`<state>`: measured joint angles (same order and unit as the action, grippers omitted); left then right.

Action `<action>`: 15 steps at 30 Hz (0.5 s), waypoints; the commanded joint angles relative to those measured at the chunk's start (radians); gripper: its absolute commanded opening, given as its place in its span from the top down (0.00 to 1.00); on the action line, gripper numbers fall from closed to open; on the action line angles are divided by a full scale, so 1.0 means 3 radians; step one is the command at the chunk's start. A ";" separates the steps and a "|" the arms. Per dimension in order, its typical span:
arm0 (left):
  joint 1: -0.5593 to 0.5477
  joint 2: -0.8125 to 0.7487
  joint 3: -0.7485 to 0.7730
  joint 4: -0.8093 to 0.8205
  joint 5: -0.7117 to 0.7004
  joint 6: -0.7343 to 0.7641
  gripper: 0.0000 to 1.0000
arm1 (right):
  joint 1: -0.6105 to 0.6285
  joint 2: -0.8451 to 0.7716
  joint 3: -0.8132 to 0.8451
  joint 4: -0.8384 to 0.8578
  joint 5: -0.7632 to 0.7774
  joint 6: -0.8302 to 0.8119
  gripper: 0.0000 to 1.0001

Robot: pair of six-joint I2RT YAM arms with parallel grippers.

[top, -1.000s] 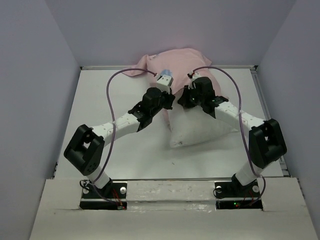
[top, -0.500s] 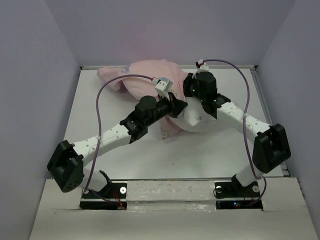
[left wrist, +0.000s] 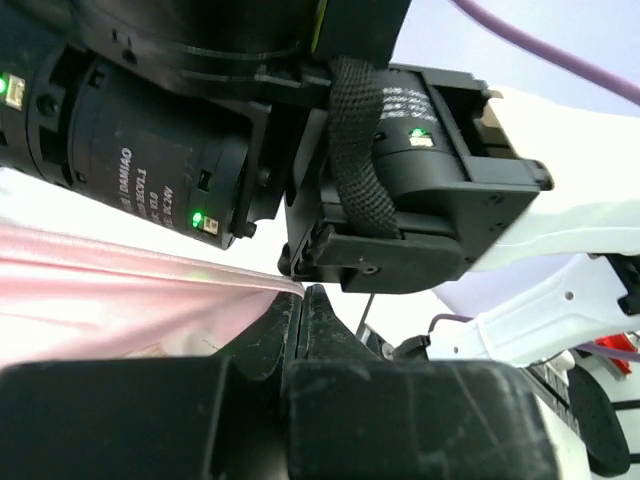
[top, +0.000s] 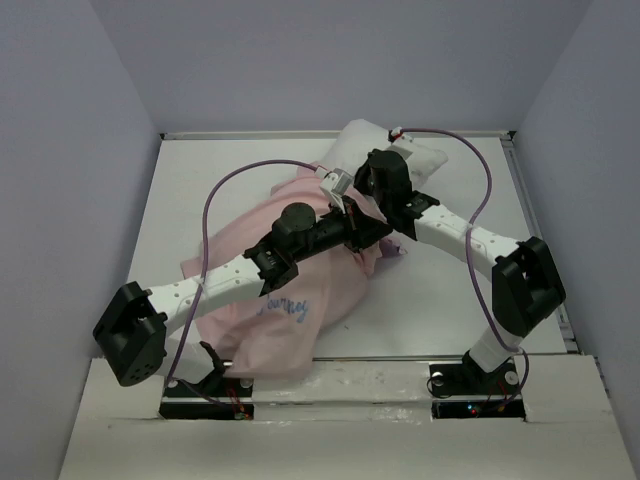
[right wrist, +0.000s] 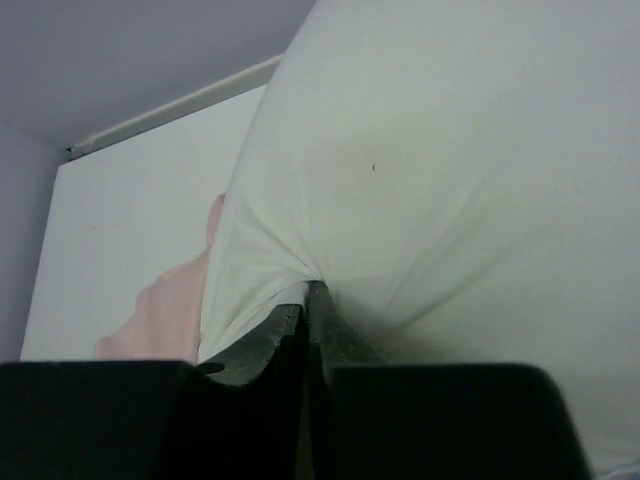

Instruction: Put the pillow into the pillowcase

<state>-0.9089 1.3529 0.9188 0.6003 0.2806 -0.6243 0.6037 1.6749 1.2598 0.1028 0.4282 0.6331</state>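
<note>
The pillowcase [top: 235, 325] lies crumpled on the white surface [top: 200, 200], to the near left of the pillow [top: 392, 142]. Its pale pink side faces up, with faint bluish writing on it. From its widest spread at the near left it narrows as it runs up toward the pillow.

The left arm [top: 225, 272] stretches over the pink cloth toward the pillow, with a purple cable [top: 212, 200] looping above it. In the left wrist view, the left gripper [left wrist: 304, 296] has its jaws pressed together on a taut fold of the pillowcase, just on the near side of the pillow. The black wrist body of the other arm hangs close in front of it.

The right gripper [right wrist: 308, 292] sits beside the left one, against the pillow's near face. Its jaws are pinching a gathered tuck of the white cover, and creases fan out from the grip. A patch of pink shows just to the left of the pillow in that view.

The pillow itself hangs plump and tilted from the right gripper over the back of the table, to the far right of the case. The right arm [top: 455, 232] slants away from it toward the near right. The pictures do not show whether any part of the pillow is already inside the case.
</note>
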 commanded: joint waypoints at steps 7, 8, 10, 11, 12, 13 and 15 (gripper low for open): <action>0.0401 -0.0848 -0.0597 0.0724 0.0348 -0.0255 1.00 | -0.0534 -0.0965 -0.0405 -0.0494 -0.1130 -0.0612 0.10; 0.0467 -0.0849 -0.0613 0.0719 0.0384 -0.0256 1.00 | -0.0686 -0.1143 -0.0481 -0.0511 -0.1161 -0.0698 0.10; 0.0524 -0.0803 -0.0603 0.0684 0.0425 -0.0251 1.00 | -0.0932 -0.1216 -0.0477 -0.0572 -0.1212 -0.0770 0.08; 0.0575 -0.0782 -0.0578 0.0684 0.0475 -0.0251 1.00 | -0.1009 -0.1181 -0.0431 -0.0623 -0.1243 -0.0811 0.07; 0.0595 -0.0747 -0.0547 0.0668 0.0506 -0.0246 1.00 | -0.1066 -0.1125 -0.0380 -0.0680 -0.1248 -0.0842 0.07; 0.0606 -0.0665 -0.0436 0.0643 0.0537 -0.0230 1.00 | -0.1112 -0.1058 -0.0344 -0.0736 -0.1172 -0.0883 0.06; 0.0611 -0.0527 -0.0317 0.0622 0.0634 -0.0230 1.00 | -0.1301 -0.0793 -0.0196 -0.0868 -0.1115 -0.0919 0.04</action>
<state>-0.7380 1.1488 0.7380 0.6907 0.3935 -0.6796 0.2790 1.3201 1.1381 -0.0505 0.1139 0.4316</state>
